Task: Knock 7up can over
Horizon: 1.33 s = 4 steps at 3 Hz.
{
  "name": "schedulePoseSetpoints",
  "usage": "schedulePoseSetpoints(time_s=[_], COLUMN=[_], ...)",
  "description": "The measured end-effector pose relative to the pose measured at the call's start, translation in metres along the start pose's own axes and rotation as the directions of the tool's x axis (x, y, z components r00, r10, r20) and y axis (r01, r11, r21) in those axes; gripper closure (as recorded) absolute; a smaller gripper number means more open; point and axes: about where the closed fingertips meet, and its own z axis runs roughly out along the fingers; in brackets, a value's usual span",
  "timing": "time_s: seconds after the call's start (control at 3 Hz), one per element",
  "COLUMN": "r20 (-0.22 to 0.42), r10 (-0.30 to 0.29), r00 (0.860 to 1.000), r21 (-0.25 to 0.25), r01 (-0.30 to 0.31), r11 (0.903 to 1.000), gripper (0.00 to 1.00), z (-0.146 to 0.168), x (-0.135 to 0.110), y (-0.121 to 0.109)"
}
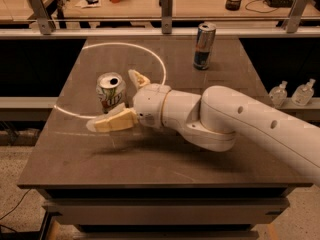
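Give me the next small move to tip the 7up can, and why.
Probably close the jaws on the 7up can. The 7up can stands upright between the open jaws, with the near jaw low beside its base; gripping it first should let the hand topple it rather than slide it.

Hand (pixel 113 100) around 7up can (pixel 110 91) on table (pixel 150 166)

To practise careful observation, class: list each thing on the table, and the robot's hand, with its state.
7up can: upright, top opened, not yet knocked over.
Blue-and-silver can: upright, near the far edge of the table.
Hand: open, one finger on either side of the 7up can.
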Motion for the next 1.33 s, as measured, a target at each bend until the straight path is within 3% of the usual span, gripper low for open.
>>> schedulePoseSetpoints(time_s=[0.33,1.0,1.33], r20=[0.025,0.074,0.049], r10=[-0.013,-0.034,-0.074], r00=[1.000,0.997,0.996], r21=[-0.026,-0.053,-0.084], r01=[0.014,0.038,0.078], r11=[0.9996,0.9979,0.9934], gripper=[0.17,0.62,0.86], z=[0.015,0.026,0.029], x=[0.001,-0.002,-0.025], y=[-0.001,0.000,-0.001])
